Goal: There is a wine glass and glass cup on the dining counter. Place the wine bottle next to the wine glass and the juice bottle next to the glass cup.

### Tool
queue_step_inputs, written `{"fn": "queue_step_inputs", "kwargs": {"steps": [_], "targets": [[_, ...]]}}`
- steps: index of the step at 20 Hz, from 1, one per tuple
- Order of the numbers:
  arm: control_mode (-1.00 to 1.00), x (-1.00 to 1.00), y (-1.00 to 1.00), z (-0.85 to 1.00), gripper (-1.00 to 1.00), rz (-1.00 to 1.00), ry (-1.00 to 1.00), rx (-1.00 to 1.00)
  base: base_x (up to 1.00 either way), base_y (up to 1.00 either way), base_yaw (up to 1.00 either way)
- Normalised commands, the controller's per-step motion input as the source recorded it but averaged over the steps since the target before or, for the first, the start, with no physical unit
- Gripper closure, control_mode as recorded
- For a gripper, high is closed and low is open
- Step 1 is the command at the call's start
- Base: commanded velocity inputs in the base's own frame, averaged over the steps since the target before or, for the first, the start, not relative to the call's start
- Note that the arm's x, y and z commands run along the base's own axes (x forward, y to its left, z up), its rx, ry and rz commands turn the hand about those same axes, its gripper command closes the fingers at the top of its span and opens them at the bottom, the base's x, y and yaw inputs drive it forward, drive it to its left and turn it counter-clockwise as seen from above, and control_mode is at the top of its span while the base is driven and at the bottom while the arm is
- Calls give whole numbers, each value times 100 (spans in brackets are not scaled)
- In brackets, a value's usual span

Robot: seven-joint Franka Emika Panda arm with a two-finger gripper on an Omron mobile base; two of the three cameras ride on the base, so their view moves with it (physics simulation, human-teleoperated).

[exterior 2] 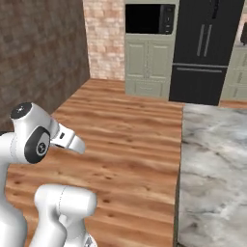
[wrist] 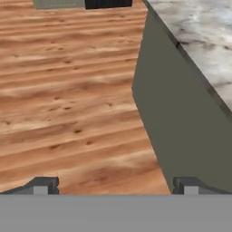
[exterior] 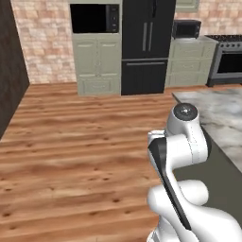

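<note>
Dining counter (exterior 2: pixel 212 159), the long grey-veined marble slab with a plain grey-green end panel, is lying just to the right of the white arm in both base views, and its near corner and end panel (wrist: pixel 181 118) are showing in the hand view as well. Every stretch of that marble surface in view is bare: no stemmed glass, no cup and no bottle is showing on it, so where the wine bottle and the juice bottle are standing cannot be told from these pictures. Judging by that, the task is looking barely begun, with both bottles yet to be found, picked up and set beside their glasses. The tool (wrist: pixel 115 188) is pointing down along the wooden plank floor (exterior: pixel 71 142) beside the counter's end panel, its two small dark fingertips (wrist: pixel 43 186) standing wide apart with nothing between them. Beyond the counter's far end, against the brick wall, the pale green cabinets (exterior: pixel 98 64), a black microwave (exterior: pixel 94 18) set into them and a tall black fridge (exterior: pixel 147 47) are all standing closed, so nothing of their contents is showing.
</note>
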Motion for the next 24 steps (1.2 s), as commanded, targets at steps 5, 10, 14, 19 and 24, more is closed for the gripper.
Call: {"fn": "queue_step_inputs", "kwargs": {"steps": [5,10,14,19,24], "targets": [[100,0,0,0,-100,0,0,0,93,8,-9],[100,0,0,0,-100,0,0,0,93,8,-9],[100,0,0,0,-100,0,0,0,92,8,-10],[100,0,0,0,-100,0,0,0,93,8,-11],[100,0,0,0,-100,0,0,0,90,9,-15]]}}
